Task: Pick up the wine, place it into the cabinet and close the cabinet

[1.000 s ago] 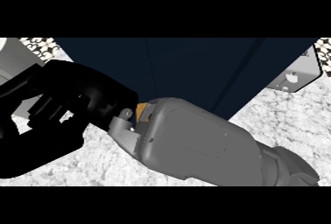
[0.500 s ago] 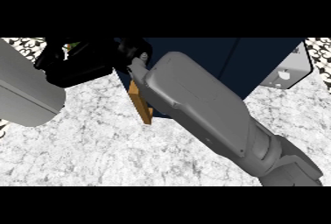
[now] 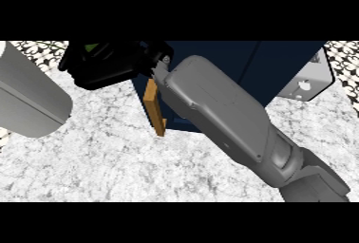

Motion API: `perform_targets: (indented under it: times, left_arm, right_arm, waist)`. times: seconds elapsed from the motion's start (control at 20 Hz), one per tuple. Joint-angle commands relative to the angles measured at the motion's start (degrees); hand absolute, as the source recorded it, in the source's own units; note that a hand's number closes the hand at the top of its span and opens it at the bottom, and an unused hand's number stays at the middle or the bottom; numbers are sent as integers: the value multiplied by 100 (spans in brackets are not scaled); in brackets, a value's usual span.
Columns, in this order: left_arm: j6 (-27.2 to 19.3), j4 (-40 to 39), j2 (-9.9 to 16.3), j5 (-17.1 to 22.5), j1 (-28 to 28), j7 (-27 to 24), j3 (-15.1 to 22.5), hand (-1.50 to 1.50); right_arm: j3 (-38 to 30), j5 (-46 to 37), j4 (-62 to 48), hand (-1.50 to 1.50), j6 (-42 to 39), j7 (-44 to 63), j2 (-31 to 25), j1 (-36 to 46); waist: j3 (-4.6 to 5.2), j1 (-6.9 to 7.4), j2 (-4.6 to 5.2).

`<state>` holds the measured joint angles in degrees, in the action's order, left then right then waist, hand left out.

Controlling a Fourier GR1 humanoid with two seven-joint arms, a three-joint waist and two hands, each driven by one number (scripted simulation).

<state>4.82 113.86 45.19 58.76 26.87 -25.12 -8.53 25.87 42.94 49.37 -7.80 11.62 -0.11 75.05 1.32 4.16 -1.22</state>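
My right hand (image 3: 112,64) is at the upper left, in front of the left edge of the dark blue cabinet (image 3: 231,61). Its black fingers are curled round the wine, of which only a small green part (image 3: 91,47) shows above the hand. My grey right forearm (image 3: 224,118) runs from the lower right across the cabinet's front and hides much of it. An orange wooden edge (image 3: 155,109) of the cabinet stands just left of the forearm. At the left edge a grey cylinder stands; my left arm is out of view.
The counter top (image 3: 126,166) is grey-white speckled stone. A white fixture (image 3: 308,80) stands right of the cabinet. Patterned tiles (image 3: 38,47) show at the upper left and upper right corners.
My right hand has risen up and away along the cabinet's left edge, with its forearm swinging across the cabinet front. The grey cylinder has come into fuller view at the left.
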Motion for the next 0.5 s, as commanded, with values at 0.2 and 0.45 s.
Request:
perform_targets:
  times: [0.2, 0.45]
  left_arm:
    - [-62, 169, 9, 163, -210, 227, 154, -150]
    - [-185, 372, -65, 205, -312, 358, 405, -150]
  right_arm:
    - [-586, -133, -851, 150, 273, -535, -873, -212]
    - [-473, -49, -914, 150, 61, -671, -912, -311]
  waist:
    - [-124, -340, 321]
    - [-126, -413, 338]
